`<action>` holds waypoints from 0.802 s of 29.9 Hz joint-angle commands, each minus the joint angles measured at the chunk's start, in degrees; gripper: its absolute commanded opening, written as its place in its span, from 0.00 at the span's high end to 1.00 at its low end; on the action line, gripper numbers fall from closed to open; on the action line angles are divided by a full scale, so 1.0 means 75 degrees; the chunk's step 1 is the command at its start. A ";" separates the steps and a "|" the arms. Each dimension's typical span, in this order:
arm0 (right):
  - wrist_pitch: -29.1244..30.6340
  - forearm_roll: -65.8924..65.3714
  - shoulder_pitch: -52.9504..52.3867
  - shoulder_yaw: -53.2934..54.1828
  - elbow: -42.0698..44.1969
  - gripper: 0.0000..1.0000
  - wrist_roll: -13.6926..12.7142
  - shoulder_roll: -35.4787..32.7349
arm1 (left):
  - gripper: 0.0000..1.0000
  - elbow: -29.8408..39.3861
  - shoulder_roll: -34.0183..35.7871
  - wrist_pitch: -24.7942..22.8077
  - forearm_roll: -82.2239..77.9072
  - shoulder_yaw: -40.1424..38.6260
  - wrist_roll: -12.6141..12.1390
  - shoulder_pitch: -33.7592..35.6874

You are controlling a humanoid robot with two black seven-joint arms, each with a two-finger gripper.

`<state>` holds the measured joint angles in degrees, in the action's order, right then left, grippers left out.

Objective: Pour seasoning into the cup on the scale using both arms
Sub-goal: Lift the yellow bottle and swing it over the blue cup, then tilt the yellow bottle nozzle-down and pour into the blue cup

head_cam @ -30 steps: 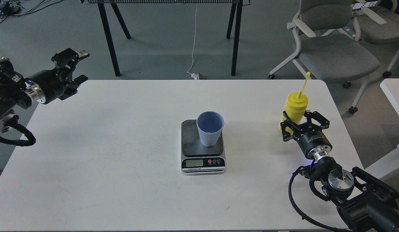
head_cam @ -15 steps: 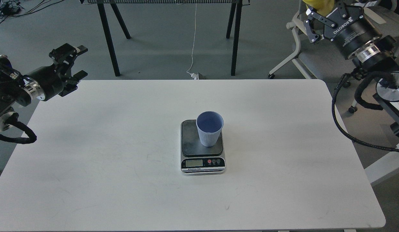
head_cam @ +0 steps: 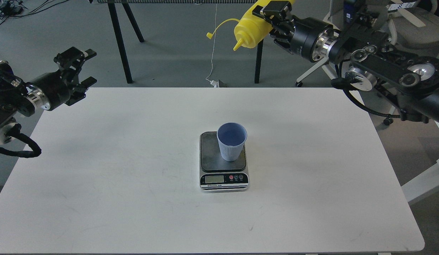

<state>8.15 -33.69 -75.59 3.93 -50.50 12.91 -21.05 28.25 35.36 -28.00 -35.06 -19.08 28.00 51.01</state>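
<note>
The right tool [head_cam: 272,16] is clamped on the yellow squeeze bottle [head_cam: 250,27], held high at the far side, tipped sideways, nozzle pointing left and down, uncapped. The light-blue cup [head_cam: 231,141] stands on the kitchen scale [head_cam: 223,162] mid-desk. Seasoning could drip early, missing the cup. The left tool [head_cam: 79,69], fingers apart, hovers at the desk's far-left corner.

A yellow squeeze bottle [head_cam: 250,27] is held high in the air beyond the far edge of the table [head_cam: 134,198], gripped by the right end effector [head_cam: 274,10]. It is tipped nearly on its side, the cone nozzle pointed left and down, the cap strap curled out to the left. A light-blue ribbed cup [head_cam: 231,141] is stood upright on the dark plate of a silver scale [head_cam: 223,177], placed near the middle of the table, display toward the near edge.
</note>
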 commanded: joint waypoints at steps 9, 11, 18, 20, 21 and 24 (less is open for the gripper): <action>-0.0126 -0.1344 -0.0081 -0.1003 0.0113 0.99 -0.0011 0.0696 | 0.00 -0.0005 -0.0120 0.0000 -0.0012 -0.0081 0.0000 -0.0040; -0.0137 -0.1414 -0.0116 -0.1214 0.0113 0.99 -0.0022 0.0825 | 0.00 -0.0005 -0.0155 0.0000 -0.0001 -0.0081 0.0000 -0.0063; -0.0126 -0.1450 -0.0233 -0.1835 0.0113 0.99 -0.0034 0.0896 | 0.00 -0.0005 -0.0296 0.0000 -0.0001 -0.0092 0.0000 -0.0063; -0.0126 -0.1450 -0.0303 -0.1964 0.0113 0.99 -0.0046 0.0896 | 0.00 -0.0016 -0.0308 0.0000 -0.0001 -0.0092 0.0000 -0.0063; -0.0126 -0.1450 -0.0339 -0.2081 0.0113 0.99 -0.0046 0.0896 | 0.00 -0.0016 -0.0319 0.0000 -0.0001 -0.0092 0.0000 -0.0063; -0.0126 -0.1438 -0.0374 -0.2258 0.0113 0.99 -0.0046 0.0896 | 0.00 -0.0016 -0.0343 0.0000 -0.0001 -0.0092 0.0000 -0.0075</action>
<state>7.17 -44.56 -78.11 -11.76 -49.65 12.58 -14.34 28.14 32.95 -28.00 -35.07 -19.78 28.00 50.50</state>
